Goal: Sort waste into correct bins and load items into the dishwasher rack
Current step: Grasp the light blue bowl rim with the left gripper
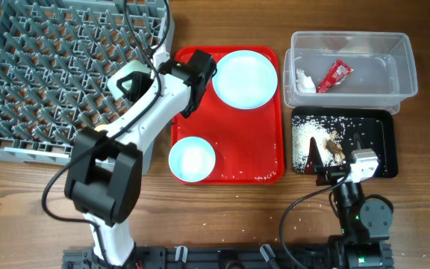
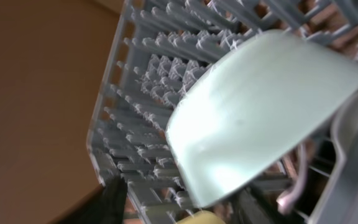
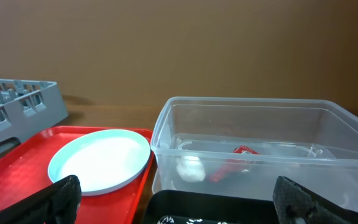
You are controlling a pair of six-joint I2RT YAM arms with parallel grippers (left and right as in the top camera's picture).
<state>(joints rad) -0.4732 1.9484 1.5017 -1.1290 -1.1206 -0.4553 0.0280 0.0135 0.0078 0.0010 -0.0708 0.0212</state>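
The grey dishwasher rack (image 1: pixel 51 75) fills the top left. My left gripper (image 1: pixel 204 71) hovers over the rack's right side, left of the red tray and the pale blue plate (image 1: pixel 245 78). It looks open and holds nothing. The left wrist view is blurred: a pale bowl (image 2: pixel 260 112) leans among the rack's pegs (image 2: pixel 142 81), with the yellow cup (image 2: pixel 201 218) below it. A second bowl (image 1: pixel 192 159) sits on the red tray. The clear tub (image 1: pixel 405 67) holds the red wrapper (image 1: pixel 334 75) and tissue (image 1: pixel 304 77). Rice (image 1: pixel 302 138) and scraps (image 1: pixel 333 148) lie in the black tray (image 1: pixel 390 149). My right gripper (image 1: pixel 334 161) is open and empty at its front. Fork and spoon are out of view.
The flat red serving tray (image 1: pixel 230 142) lies between rack and bins, with a few rice grains on it. The right wrist view shows the plate (image 3: pixel 98 162), tub (image 3: pixel 253 112), wrapper (image 3: pixel 238 160), tissue (image 3: pixel 190 168) and black tray (image 3: pixel 216 202). Stray grains dot the table near the front.
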